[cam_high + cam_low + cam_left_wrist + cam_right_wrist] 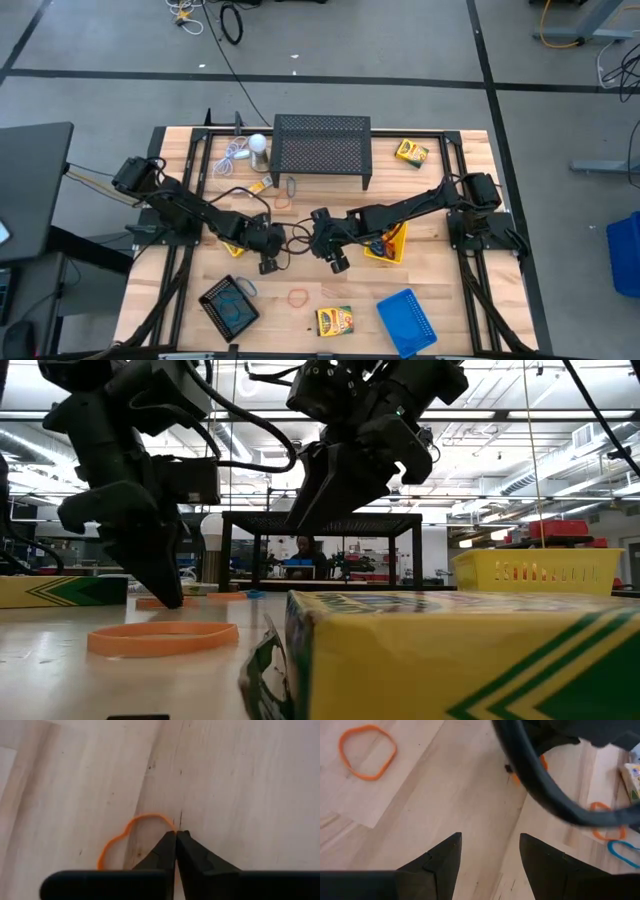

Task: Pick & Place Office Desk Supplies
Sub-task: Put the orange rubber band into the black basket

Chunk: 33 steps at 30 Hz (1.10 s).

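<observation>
My left gripper point(268, 263) is at the middle of the table, tips down on the wood and shut on an orange rubber band point(120, 837). To its right, my right gripper point(337, 262) hangs open above bare wood, holding nothing. Another orange band point(299, 296) lies flat on the table nearer the front edge. The black tray point(229, 306) with blue bands in it sits at the front left. The blue tray point(408, 320) sits at the front right. The yellow tray point(388, 243) is under my right arm. Crayon boxes lie at the front point(335, 320) and the far right point(411, 152). My left gripper pinches the orange band between its two fingertips, at one spot on the loop's rim point(169, 824). The fingers point(165, 851) come steeply from above and meet the tabletop. The rest of the band lies slack on the wood, in a loop to one side of the tips.
The large black mesh stand point(322, 150) fills the far middle, with a white round object point(258, 143) and its cord to its left. More orange point(367, 751) and blue point(625, 852) bands are scattered on the wood. The two grippers stand close together.
</observation>
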### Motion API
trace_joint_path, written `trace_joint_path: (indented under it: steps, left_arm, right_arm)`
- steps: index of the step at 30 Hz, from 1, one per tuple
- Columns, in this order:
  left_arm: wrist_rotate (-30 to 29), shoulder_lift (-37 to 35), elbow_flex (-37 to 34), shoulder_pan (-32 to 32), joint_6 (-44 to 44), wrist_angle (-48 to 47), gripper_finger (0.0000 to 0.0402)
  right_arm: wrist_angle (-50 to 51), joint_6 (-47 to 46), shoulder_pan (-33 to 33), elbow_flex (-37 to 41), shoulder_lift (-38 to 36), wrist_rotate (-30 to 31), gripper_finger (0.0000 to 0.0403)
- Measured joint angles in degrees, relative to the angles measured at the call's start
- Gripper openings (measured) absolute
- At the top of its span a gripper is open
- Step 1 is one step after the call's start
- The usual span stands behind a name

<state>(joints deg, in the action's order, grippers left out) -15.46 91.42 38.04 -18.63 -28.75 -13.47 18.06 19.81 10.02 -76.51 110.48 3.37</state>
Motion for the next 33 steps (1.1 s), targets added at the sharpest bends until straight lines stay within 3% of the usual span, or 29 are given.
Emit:
trace_joint_path:
  steps: [6,13,20,26,33]
  left_arm:
    - [-3.6,-2.5,-0.3,-3.8,-0.4,-2.2,0.0004]
    - [-12.5,-9.4,-0.2,-10.8,-1.5,-4.3,0.0003]
    - [-14.0,-16.5,-0.2,-20.6,1.9,-4.2,0.0002]
    - [-10.6,-21.6,-0.2,-30.2,-2.5,-6.6,0.0001]
    - [-2.7,-24.8,-0.2,-40.6,-12.3,-5.8,0.0001]
  right_arm:
    - [1.7,-0.5,0.0,0.0,0.0,-0.1,0.0208]
    - [-0.8,-1.1,-0.2,0.0,0.0,-4.0,0.0208]
    - [-7.3,0.3,-0.2,0.0,0.0,-8.8,0.0208]
    - [-11.0,0.6,-0.2,0.0,0.0,-9.6,0.0208]
    - [-11.0,0.6,-0.3,0.0,0.0,-9.6,0.0208]
